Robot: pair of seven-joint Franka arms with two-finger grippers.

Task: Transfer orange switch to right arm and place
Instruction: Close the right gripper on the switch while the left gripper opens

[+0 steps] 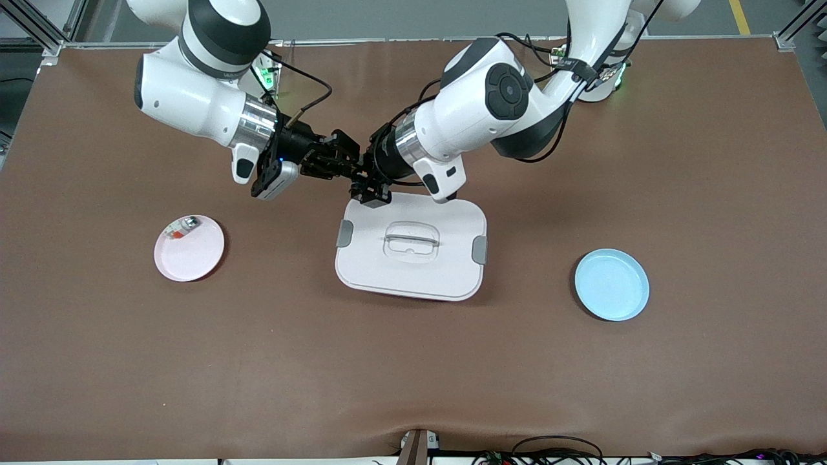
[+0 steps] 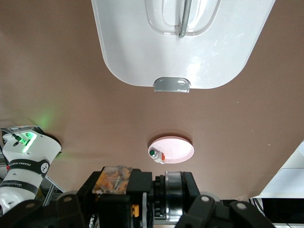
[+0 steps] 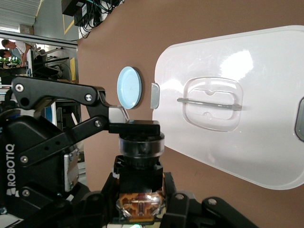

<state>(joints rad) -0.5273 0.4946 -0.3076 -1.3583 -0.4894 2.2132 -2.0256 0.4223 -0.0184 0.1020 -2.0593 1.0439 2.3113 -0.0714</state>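
The orange switch (image 2: 114, 179) hangs in the air between both grippers, over the table beside the white box's edge farthest from the front camera. In the right wrist view its clear, orange-patched end (image 3: 141, 205) sits between my right gripper's (image 3: 140, 202) fingers, which are shut on it. My left gripper (image 2: 142, 197) is shut on the switch's black body and ringed round end. In the front view the left gripper (image 1: 363, 179) and the right gripper (image 1: 334, 159) meet tip to tip, and the switch itself is hidden there.
A white lidded box (image 1: 446, 278) lies mid-table, just under the grippers. A pink plate (image 1: 194, 258) holding a small silver, red and white item (image 1: 181, 227) is toward the right arm's end. A blue plate (image 1: 612, 285) is toward the left arm's end.
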